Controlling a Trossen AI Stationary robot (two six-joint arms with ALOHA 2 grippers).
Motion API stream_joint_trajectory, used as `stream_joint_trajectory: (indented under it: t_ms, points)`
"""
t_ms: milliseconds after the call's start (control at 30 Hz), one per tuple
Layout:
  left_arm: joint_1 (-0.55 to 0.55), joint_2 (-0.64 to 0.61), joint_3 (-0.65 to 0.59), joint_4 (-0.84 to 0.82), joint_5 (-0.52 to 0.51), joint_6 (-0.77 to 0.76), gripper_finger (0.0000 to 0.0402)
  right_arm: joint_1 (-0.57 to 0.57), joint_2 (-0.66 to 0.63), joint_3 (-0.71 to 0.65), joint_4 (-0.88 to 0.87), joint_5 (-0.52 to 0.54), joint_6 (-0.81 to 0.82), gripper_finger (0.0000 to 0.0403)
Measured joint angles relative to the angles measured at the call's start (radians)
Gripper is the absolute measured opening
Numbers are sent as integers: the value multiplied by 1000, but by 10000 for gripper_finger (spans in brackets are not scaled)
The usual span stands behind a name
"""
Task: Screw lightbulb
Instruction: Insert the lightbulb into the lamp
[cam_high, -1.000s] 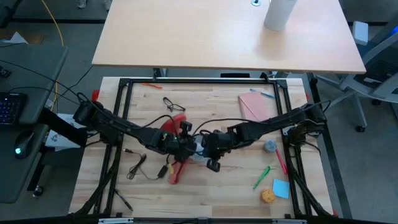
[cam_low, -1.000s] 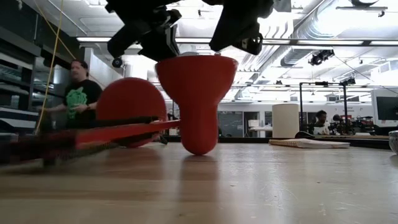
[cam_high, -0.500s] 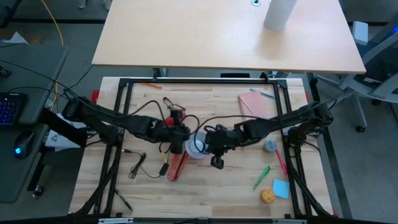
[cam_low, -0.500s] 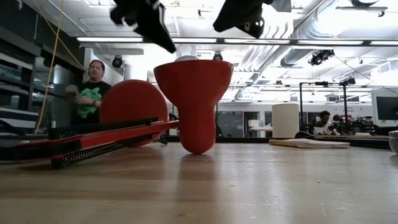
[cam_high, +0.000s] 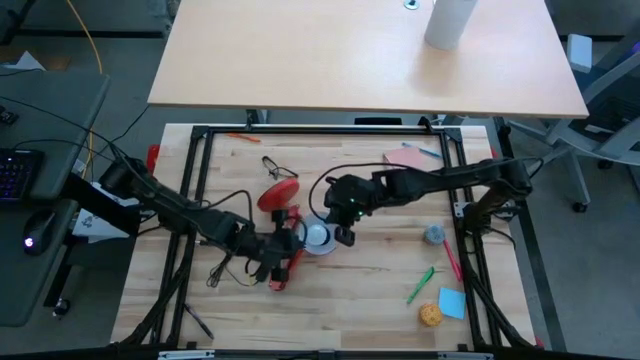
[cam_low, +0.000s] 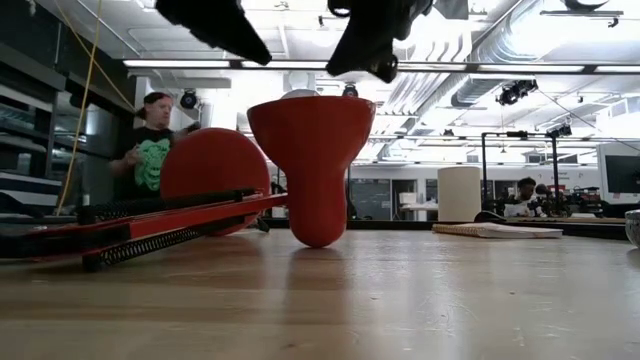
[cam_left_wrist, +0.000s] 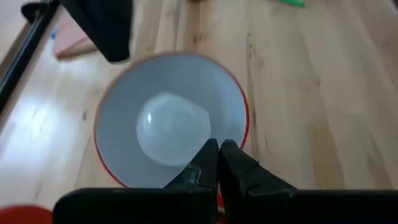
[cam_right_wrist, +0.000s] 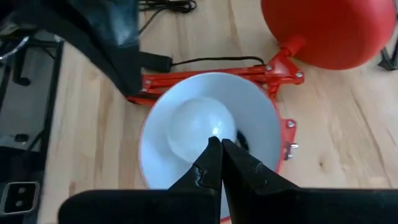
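Both pairs of fingers are pressed fully together and hold nothing. The left gripper (cam_high: 283, 243) hangs just beside the lamp shade (cam_high: 318, 238) at about 9 o'clock; the right gripper (cam_high: 340, 232) hangs just beside it at about 2 o'clock, both above the rim as the low view shows. The lightbulb (cam_left_wrist: 169, 129) sits base-down in the middle of the white-lined shade, its rounded dome facing up, its screw base hidden. The shade stands mouth-up on the worktop (cam_high: 350, 290), its red arm (cam_high: 282, 268) lying toward 7 o'clock and the red base (cam_high: 277, 194) at 11 o'clock. Handling, as a judgement: the bulb is light, rigid, smooth and probably breakable; the only reachable hold is the widest part of the dome, pinched lightly from above and turned about its upright axis.
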Motion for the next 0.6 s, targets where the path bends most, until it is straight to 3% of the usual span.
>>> stream_joint_trajectory:
  t_ms: [600]
  points:
    - [-7, 0, -12, 19, -45, -2, 0, -39, 1, 0, 48, -47, -13, 0]
